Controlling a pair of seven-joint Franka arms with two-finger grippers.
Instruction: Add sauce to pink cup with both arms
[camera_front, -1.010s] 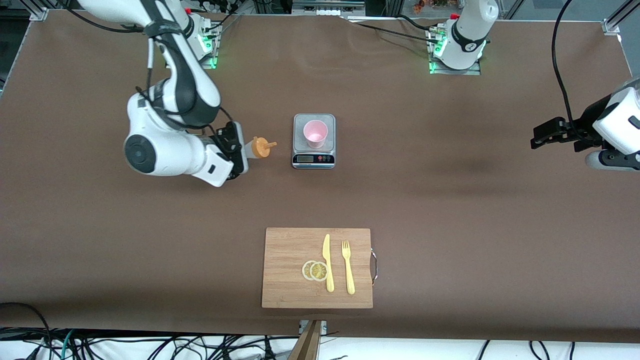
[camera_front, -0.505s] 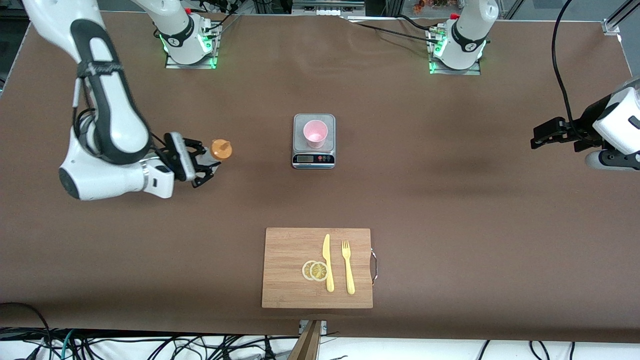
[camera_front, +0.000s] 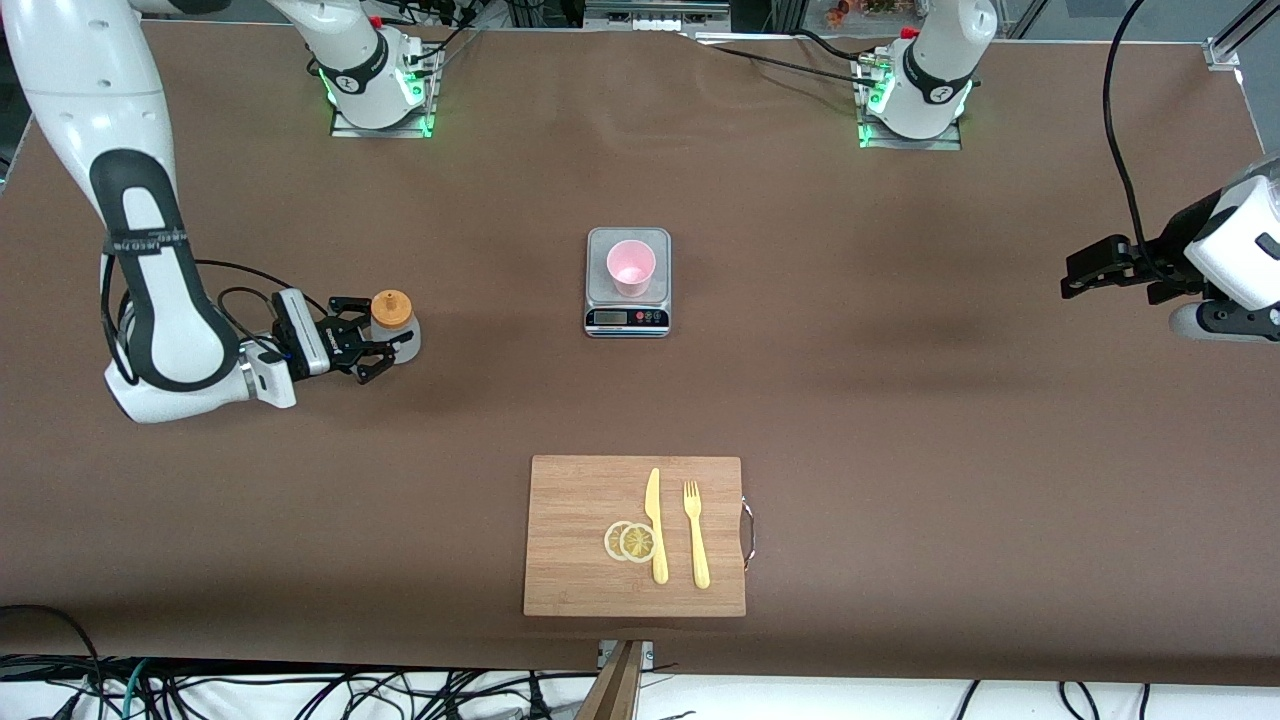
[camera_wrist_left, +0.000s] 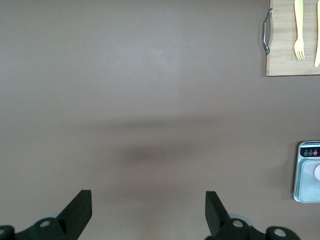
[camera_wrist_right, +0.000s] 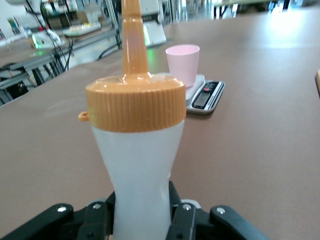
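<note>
- Sauce bottle (camera_front: 393, 325) upright, clamped low on its waist by the right gripper (camera_front: 372, 343), toward the right arm's end of the table; whether resting on the tabletop (camera_front: 900, 420) or lifted just clear of it, not tellable.
- In the right wrist view, translucent body and orange cap (camera_wrist_right: 135, 102) seen pinched between the black fingers (camera_wrist_right: 184, 220), nozzle pointing up.
- Pink cup (camera_front: 631, 267) standing upright on the grey kitchen scale (camera_front: 627, 318), well apart from the bottle, toward the table's middle; no sauce discernible inside.
- Left gripper (camera_front: 1085, 272) hanging over the left arm's end of the table with jaws spread wide and nothing between them; arm waiting; only bare tabletop beneath its fingertips (camera_wrist_left: 80, 207) in the left wrist view.
- Cutting board (camera_front: 590, 590) with knife (camera_front: 655, 525), fork (camera_front: 695, 535) and lemon slices (camera_front: 630, 541) lying nearer the front camera than the scale; not involved.
- Done, as judged: bottle secured in one gripper, tipped near the cup and brought away.
- Left, as judged: setting the bottle down on the table, letting go and drawing the arm back.
</note>
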